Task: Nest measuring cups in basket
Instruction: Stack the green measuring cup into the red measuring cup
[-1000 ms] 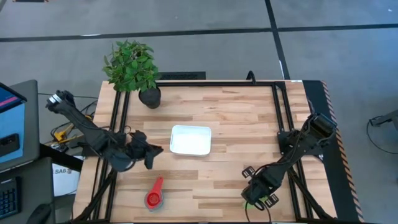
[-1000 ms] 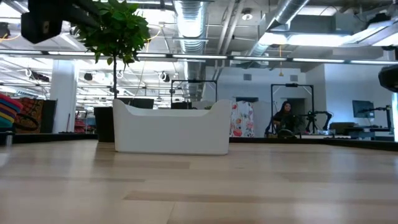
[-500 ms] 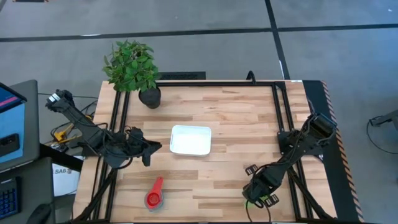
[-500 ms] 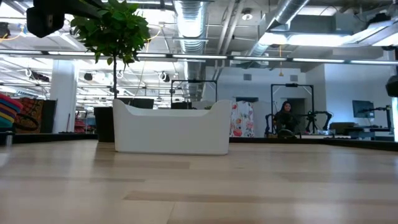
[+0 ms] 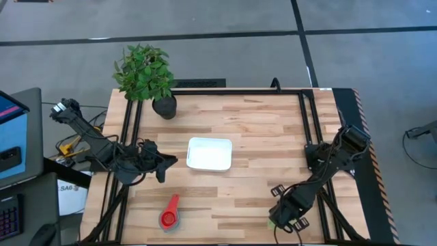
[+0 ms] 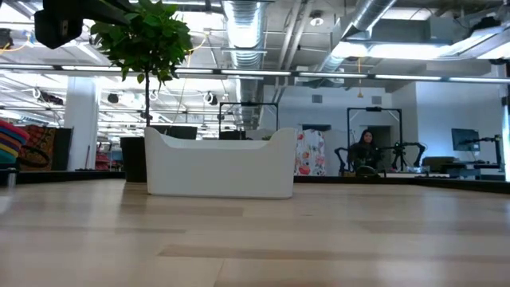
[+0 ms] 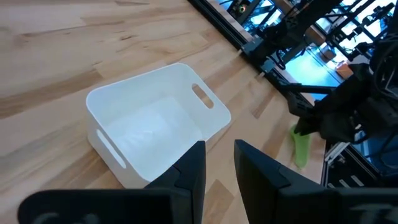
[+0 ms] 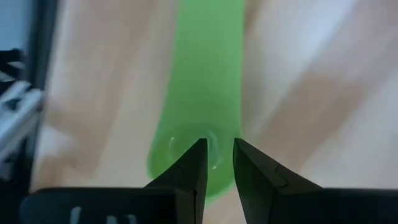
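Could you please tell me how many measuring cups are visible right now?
3: a red cup nested in a grey cup near the table's front edge, left of centre, and a green cup at the front right, under the right tool. Others may be hidden.

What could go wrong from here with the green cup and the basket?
The green cup lies at the table's front edge by the frame rail, under the right gripper; a nudge might tip it off. In the wrist view that gripper's nearly closed fingers sit at the handle's tip, so a pick may slip. The left gripper hovers close to the basket and might bump it. The basket looks empty, with a red and a grey cup still waiting.
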Controlling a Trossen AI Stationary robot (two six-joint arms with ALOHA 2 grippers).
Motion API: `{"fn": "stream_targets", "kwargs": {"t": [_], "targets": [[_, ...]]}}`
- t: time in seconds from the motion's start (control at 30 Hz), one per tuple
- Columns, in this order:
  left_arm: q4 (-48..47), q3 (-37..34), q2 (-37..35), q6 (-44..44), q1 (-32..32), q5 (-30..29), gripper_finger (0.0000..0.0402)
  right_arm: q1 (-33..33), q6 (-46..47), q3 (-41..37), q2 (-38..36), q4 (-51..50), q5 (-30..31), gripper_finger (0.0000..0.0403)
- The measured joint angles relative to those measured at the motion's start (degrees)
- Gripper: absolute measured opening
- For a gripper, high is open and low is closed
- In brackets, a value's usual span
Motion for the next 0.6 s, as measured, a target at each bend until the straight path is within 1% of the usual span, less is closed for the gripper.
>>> {"fn": "stream_targets", "kwargs": {"t": [0.27, 0.4, 0.6], "targets": [[0.11, 0.00, 0.00, 0.00, 0.00, 0.01, 0.0071, -0.20, 2.67, -0.33, 0.00, -0.87, 0.37, 0.0101], [0.17, 0.00, 0.00, -0.06, 0.00, 0.02, 0.0071, -0.20, 5.20, -0.33, -0.02, -2.44, 3.10, 0.0101], [0.33, 0.00, 0.00, -0.11, 0.00, 0.04, 0.0071, -0.22, 5.27, -0.33, -0.04, -1.79, 3.20, 0.0101]]}}
